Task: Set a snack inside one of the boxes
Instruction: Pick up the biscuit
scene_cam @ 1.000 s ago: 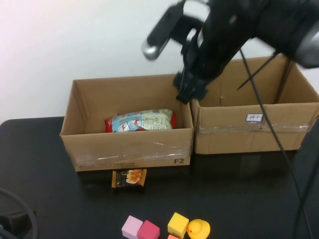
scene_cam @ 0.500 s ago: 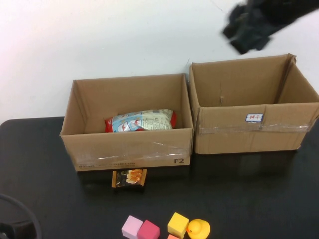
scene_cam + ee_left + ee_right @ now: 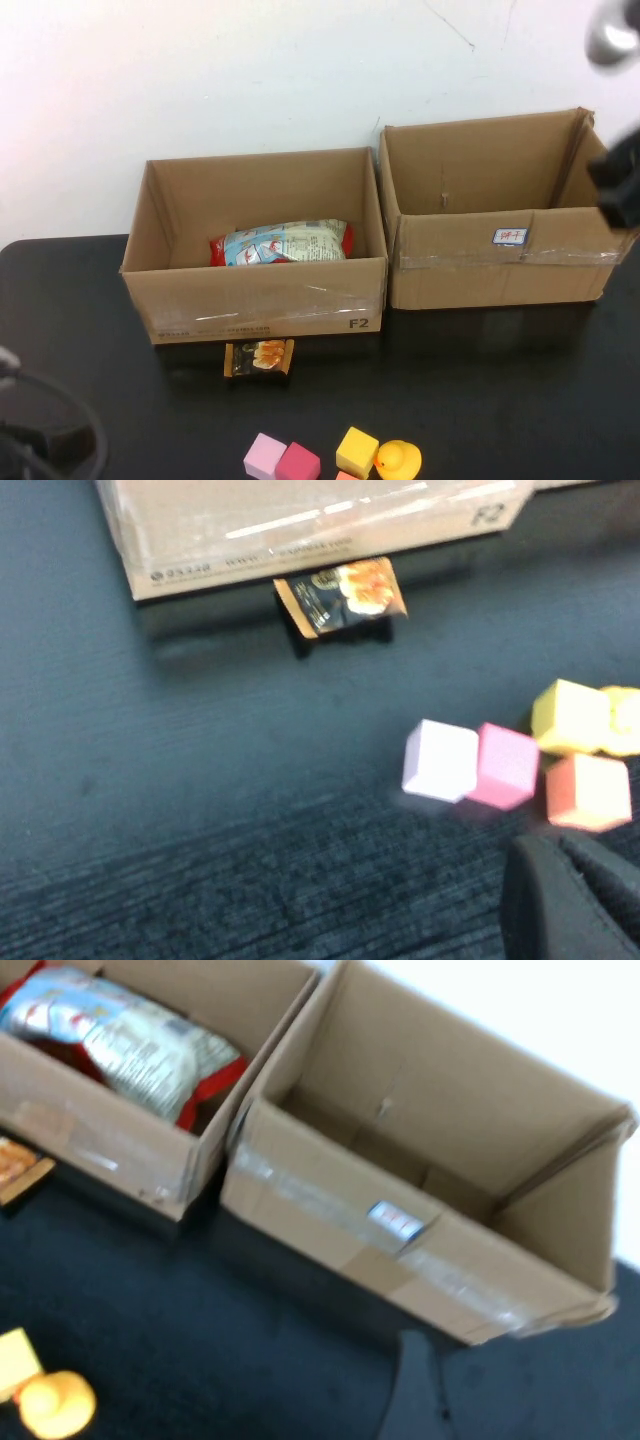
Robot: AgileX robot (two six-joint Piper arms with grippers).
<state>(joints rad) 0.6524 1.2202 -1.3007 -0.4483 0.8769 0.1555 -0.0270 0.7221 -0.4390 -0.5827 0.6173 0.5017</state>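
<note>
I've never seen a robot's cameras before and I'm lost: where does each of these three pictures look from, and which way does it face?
High view: raised on the robot's side, facing the wall over the left box holding a snack bag; the right arm blurs at the right edge.
Left wrist view: low over the table, facing the small snack packet and foam blocks; the left gripper shows dark.
Right wrist view: high, looking down into the right box; the right gripper barely shows.
Shared: both boxes, the small snack packet.
</note>
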